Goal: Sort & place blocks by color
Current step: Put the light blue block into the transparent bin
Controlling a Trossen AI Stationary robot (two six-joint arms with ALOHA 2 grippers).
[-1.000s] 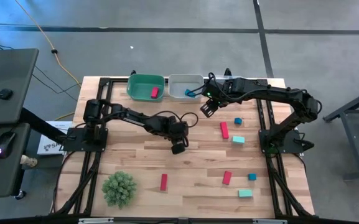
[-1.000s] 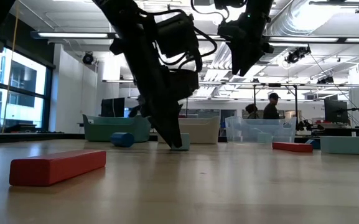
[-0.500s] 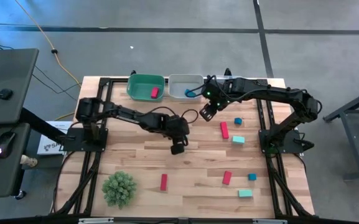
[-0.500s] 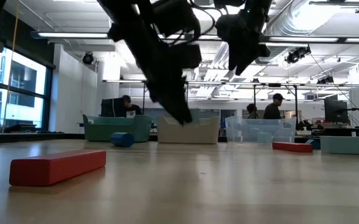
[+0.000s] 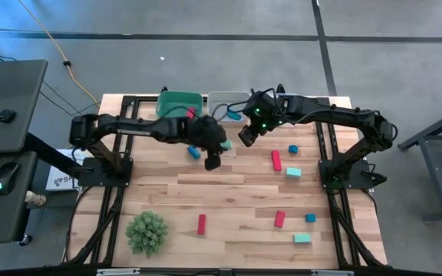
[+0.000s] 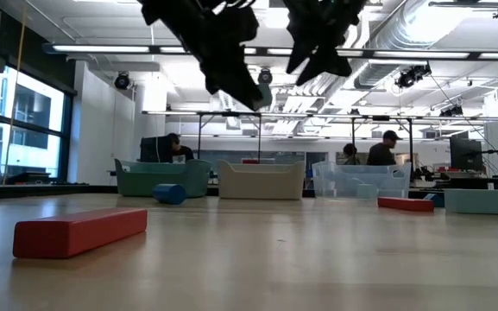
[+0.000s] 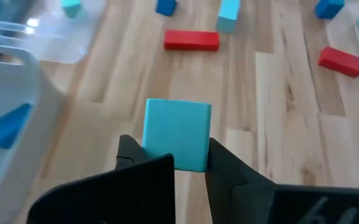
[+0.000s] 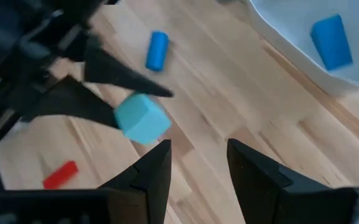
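While the bench (image 5: pixel 236 207) carries loose blocks toward its right edge, the clear bin (image 7: pixel 5 81) at the back edge is judged the target. The left gripper (image 7: pixel 176 163), clamped on a teal cube (image 7: pixel 177 134), is best kept shut until the cube is also gripped by the right gripper (image 8: pixel 198 163), whose part-open jaws hold nothing.

A green spiky plant ball (image 5: pixel 147 232) sits at the wooden table's (image 5: pixel 236 201) near left corner; green bin (image 5: pixel 176 101) and grey bin (image 5: pixel 222 99) line the far edge.
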